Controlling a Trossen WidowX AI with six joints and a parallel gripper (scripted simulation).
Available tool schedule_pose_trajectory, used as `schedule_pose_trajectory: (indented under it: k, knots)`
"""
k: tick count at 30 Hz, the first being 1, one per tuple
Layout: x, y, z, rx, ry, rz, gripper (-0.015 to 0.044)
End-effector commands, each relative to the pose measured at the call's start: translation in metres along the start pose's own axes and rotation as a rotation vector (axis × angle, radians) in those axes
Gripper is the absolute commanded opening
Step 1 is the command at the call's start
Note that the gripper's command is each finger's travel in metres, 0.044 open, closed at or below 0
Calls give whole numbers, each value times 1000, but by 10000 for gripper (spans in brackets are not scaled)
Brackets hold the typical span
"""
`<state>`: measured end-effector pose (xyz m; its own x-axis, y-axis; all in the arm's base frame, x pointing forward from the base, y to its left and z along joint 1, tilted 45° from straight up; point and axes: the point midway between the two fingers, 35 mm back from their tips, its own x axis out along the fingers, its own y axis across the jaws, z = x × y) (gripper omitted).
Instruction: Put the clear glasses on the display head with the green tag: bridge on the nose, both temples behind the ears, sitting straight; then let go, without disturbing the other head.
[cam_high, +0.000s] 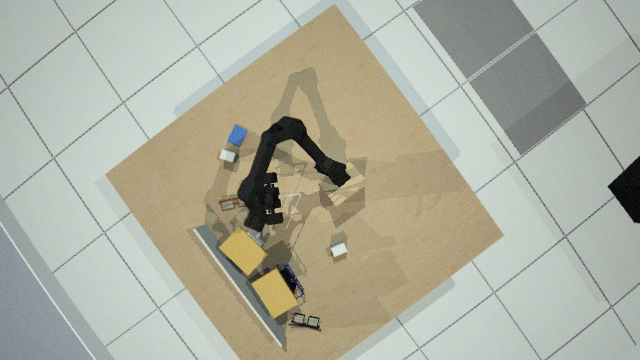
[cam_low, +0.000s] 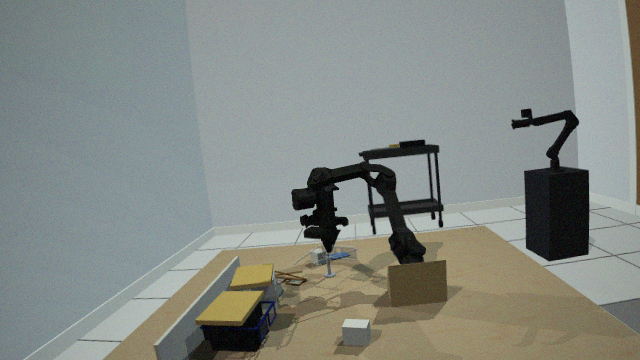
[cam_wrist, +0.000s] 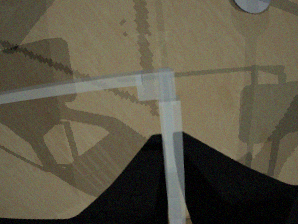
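Observation:
My gripper (cam_high: 274, 209) (cam_low: 328, 247) (cam_wrist: 168, 143) is shut on the clear glasses (cam_high: 295, 196) (cam_wrist: 158, 87). In the wrist view a clear bar of the frame runs down between my two dark fingers, and another clear bar runs off to the left from a corner. I hold the glasses above the wooden table (cam_high: 410, 210). Two yellow-topped blocks (cam_high: 242, 250) (cam_high: 274, 292) (cam_low: 252, 276) (cam_low: 230, 306) stand by a grey wall strip at the table's edge, just below my gripper in the top view. I cannot see a green tag or any face on them.
A small post on a round base (cam_low: 328, 272) stands under my gripper. Brown glasses (cam_high: 230, 203) and dark glasses (cam_high: 309, 321) lie on the table. A blue block (cam_high: 237, 135), two white blocks (cam_high: 227, 155) (cam_high: 338, 249) and a brown board (cam_low: 417, 282) are nearby.

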<state>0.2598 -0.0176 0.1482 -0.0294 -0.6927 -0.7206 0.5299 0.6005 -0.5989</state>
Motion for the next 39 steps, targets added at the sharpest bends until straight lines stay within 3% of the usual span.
schedule_pose_trajectory:
  k: [1,39]
  knots:
    - [2,-8,-1,141,0,-9,0]
    - [3,-75,-2,1611,-30,-8,0]
